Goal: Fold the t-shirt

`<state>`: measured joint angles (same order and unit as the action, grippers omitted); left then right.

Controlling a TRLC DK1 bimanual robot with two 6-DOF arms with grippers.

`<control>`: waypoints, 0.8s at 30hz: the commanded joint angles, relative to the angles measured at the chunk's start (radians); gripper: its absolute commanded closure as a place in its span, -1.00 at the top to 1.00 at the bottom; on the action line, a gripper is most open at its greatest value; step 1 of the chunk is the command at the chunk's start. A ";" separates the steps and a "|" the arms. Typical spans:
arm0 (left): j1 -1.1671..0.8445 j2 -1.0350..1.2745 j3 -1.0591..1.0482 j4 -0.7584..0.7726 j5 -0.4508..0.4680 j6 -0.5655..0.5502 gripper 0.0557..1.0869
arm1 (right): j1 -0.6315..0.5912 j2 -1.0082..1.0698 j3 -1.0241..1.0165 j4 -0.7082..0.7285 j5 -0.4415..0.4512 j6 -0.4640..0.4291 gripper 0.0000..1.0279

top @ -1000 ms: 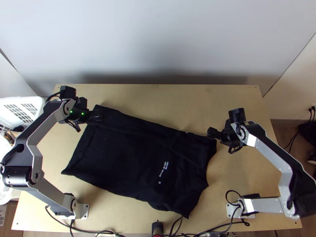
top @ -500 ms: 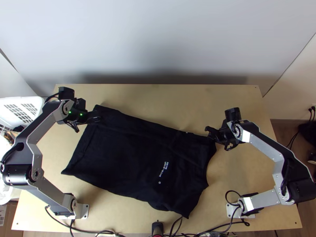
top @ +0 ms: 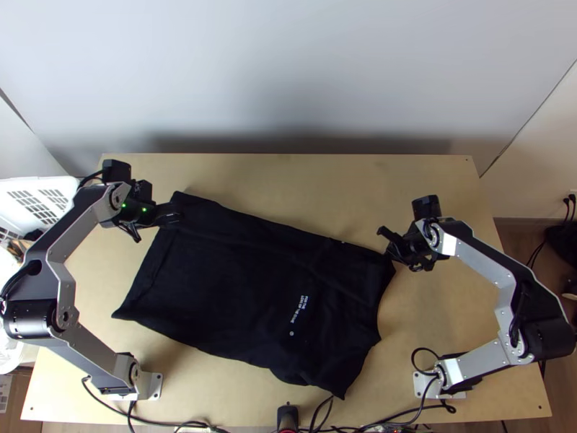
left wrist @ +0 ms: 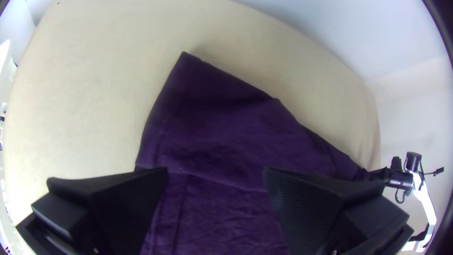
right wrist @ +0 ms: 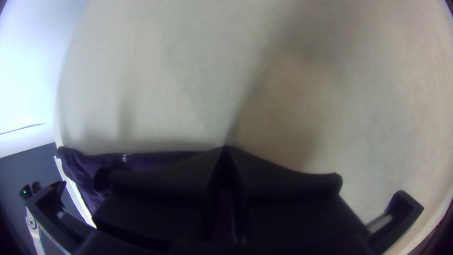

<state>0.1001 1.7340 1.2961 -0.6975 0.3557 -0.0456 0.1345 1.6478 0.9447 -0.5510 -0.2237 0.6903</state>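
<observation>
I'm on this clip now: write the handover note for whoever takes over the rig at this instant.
Left tool: open, above the T-shirt's far left corner.
Right tool: shut at its far right corner; whether cloth is pinched, I can't tell.
T-shirt: dark, largely spread, slanting across the table.
Done: laid mostly flat; I can't tell whether the far side is already folded in.
Left: most or all of the folding, it seems.

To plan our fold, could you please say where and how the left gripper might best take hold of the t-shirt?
Probably the t-shirt's far left corner, from above, with the left gripper astride it: it lies flat and pointed.
</observation>
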 commanded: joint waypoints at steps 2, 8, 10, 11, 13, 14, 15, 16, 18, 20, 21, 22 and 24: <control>0.012 -0.004 0.003 0.001 0.002 0.009 0.89 | -0.009 0.046 0.055 0.002 0.006 0.014 -0.94; 0.012 -0.002 0.003 0.001 0.002 0.006 0.89 | -0.006 0.095 0.118 0.006 0.006 -0.002 -0.94; 0.012 -0.002 0.003 0.001 0.002 0.007 0.89 | -0.006 0.115 0.151 0.008 0.006 -0.005 -0.94; 0.012 -0.002 0.003 0.001 0.002 0.007 0.89 | -0.006 0.124 0.166 0.008 0.006 -0.006 -0.94; 0.015 -0.002 0.003 0.003 0.002 0.009 0.89 | -0.009 0.147 0.206 0.008 0.007 -0.008 -0.94; 0.015 -0.001 0.003 0.003 0.002 0.009 0.89 | -0.010 0.161 0.229 0.008 0.007 -0.009 -0.94; 0.016 -0.001 0.003 0.003 0.002 0.007 0.89 | -0.012 0.173 0.250 0.008 0.007 -0.015 -0.94; 0.016 0.001 0.003 0.003 0.002 0.007 0.89 | -0.015 0.190 0.275 0.008 0.007 -0.015 -0.94; 0.016 0.001 0.002 0.003 0.002 0.006 0.89 | -0.018 0.228 0.324 0.008 0.007 -0.018 -0.94; 0.018 0.001 0.002 0.003 0.002 0.006 0.89 | -0.021 0.264 0.371 0.008 0.009 -0.018 -0.94; 0.018 0.001 0.002 0.003 0.002 0.006 0.89 | -0.022 0.279 0.391 0.006 0.011 -0.018 -0.94; 0.020 0.001 0.002 0.003 0.002 0.006 0.89 | -0.022 0.294 0.411 0.006 0.011 -0.018 -0.94; 0.023 0.001 0.002 0.003 0.002 0.006 0.89 | -0.024 0.323 0.450 0.006 0.014 -0.018 -0.94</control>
<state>0.1169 1.7332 1.2987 -0.6952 0.3573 -0.0376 0.1169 1.8751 1.2621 -0.5430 -0.2134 0.6762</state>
